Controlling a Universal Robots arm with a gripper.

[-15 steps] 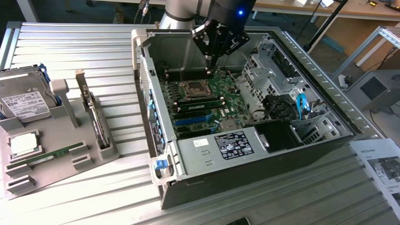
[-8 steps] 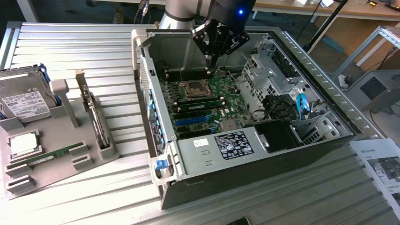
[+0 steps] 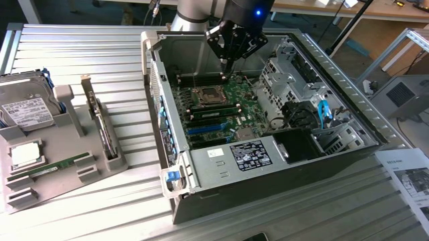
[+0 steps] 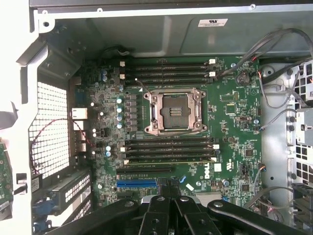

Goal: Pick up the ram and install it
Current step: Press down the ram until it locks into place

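**Gripper poised empty over the open computer case**

From where I stand, the arm's gripper (image 3: 228, 64) hangs inside the open computer case (image 3: 335, 70), above the green motherboard (image 3: 231, 108), well away from the back wall of the case. Its black fingers (image 4: 168, 193) are pressed together and carry nothing. In the wrist view they point down over the board, by the end of the blue expansion slot (image 4: 137, 185).

The ram (image 3: 50, 167) lies outside the case, a thin green stick in a slot of the grey parts holder (image 3: 100, 175) at the exterior view's left, well apart from the gripper. Just beside it on that holder sits a square silvery CPU chip (image 3: 25, 153). A hard drive (image 3: 27, 108) stands at the holder's far end, and a bracket-ended expansion card (image 3: 104, 128) stands on edge along its side nearest the case.

In the middle of the motherboard is the CPU socket (image 4: 175, 111), framed in metal, its centre bare. Long dark memory slots (image 4: 168, 71) run in rows on either side of it. One green stick (image 3: 218, 108) already sits in a slot on the near side of the socket in the exterior view. A labelled power supply (image 3: 248, 155) fills the case's near end, and a printed paper sheet (image 3: 410, 181) lies on the table (image 3: 80, 45) at the exterior view's right.
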